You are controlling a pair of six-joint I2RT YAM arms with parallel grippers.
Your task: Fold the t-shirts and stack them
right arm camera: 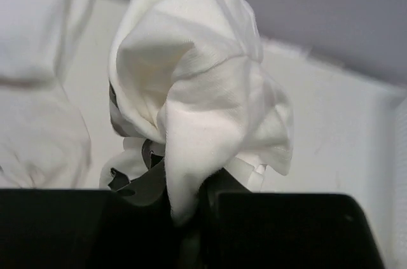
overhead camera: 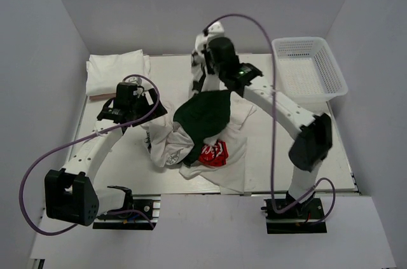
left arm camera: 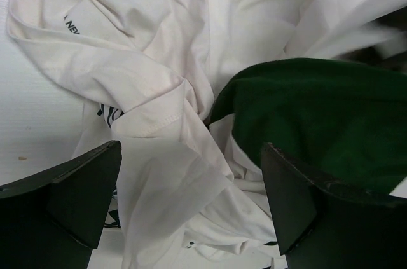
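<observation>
Folded white stack (overhead camera: 114,72) sat back-left on worktop (overhead camera: 331,154); most work remained: tangled heap (overhead camera: 172,148) mid-worktop, green shirt (overhead camera: 205,116) on top. Right claw (right arm camera: 187,196) pinched a white shirt (right arm camera: 197,91), raised. Left claw (left arm camera: 191,205) wide open, empty, over heap.

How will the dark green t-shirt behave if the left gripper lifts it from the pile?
Probably floppy: the dark green t-shirt lies crumpled on the white t-shirts. It would likely sag from the left gripper, like the white cloth bunched in the right gripper. Tangled as they are, it may drag one along.
</observation>
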